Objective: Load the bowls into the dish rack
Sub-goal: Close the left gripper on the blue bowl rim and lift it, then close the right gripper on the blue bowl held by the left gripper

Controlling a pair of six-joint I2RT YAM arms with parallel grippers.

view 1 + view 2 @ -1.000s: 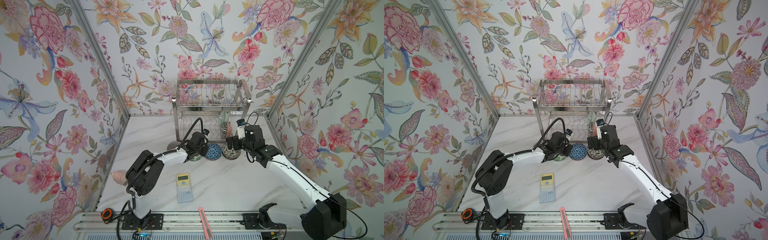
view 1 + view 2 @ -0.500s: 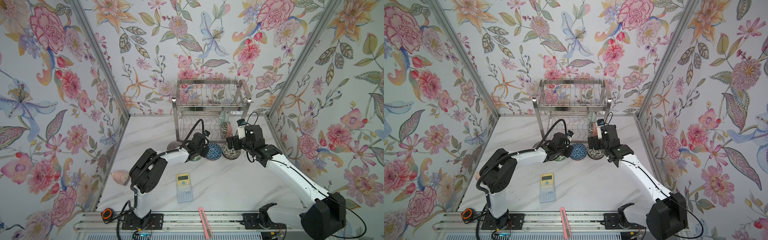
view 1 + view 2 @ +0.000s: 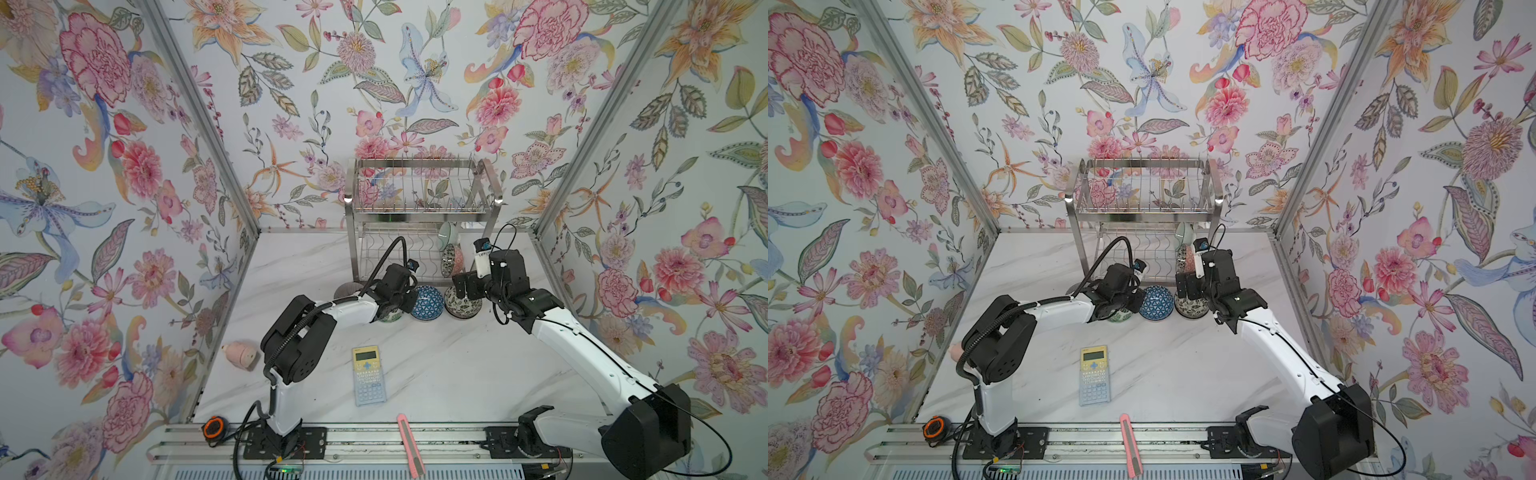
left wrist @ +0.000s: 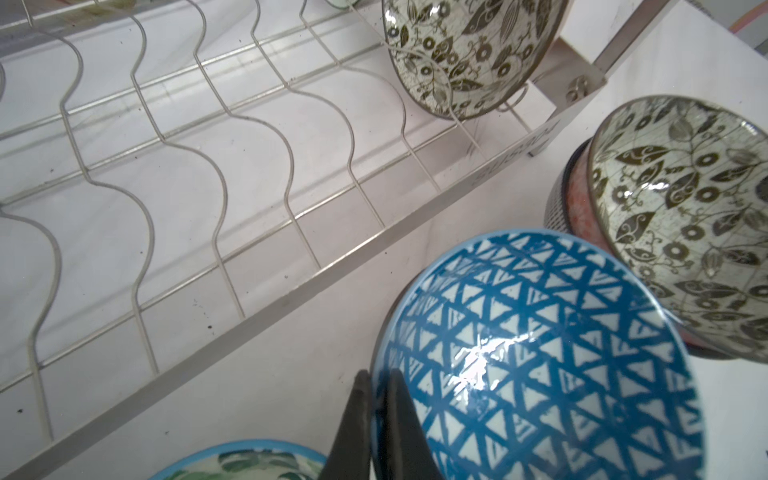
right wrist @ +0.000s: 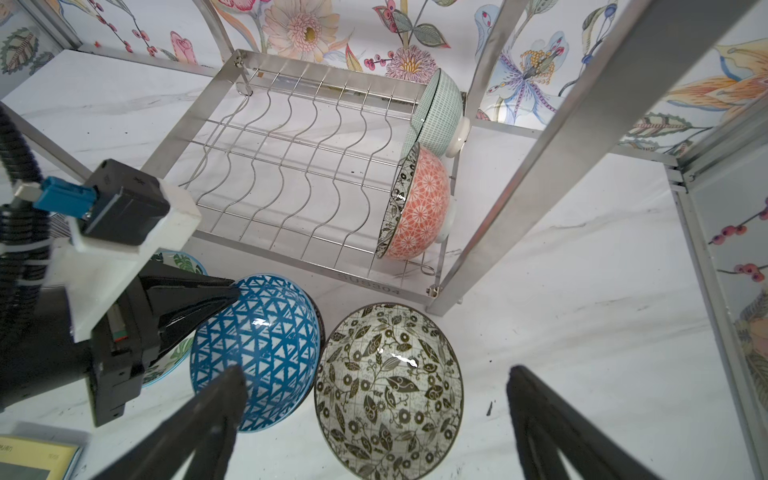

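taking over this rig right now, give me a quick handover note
Left pincer: shut on the rim of the blue triangle bowl, which sits tilted just in front of the dish rack.
Right pincer: open, hovering over the black-white floral bowl on the table, holding nothing.
Done: two bowls stand on edge at the right end of the rack's lower tier, the celadon bowl and the orange-backed bowl.
Left: load the blue triangle bowl, the floral one and the green leaf bowl beside the left pincer.
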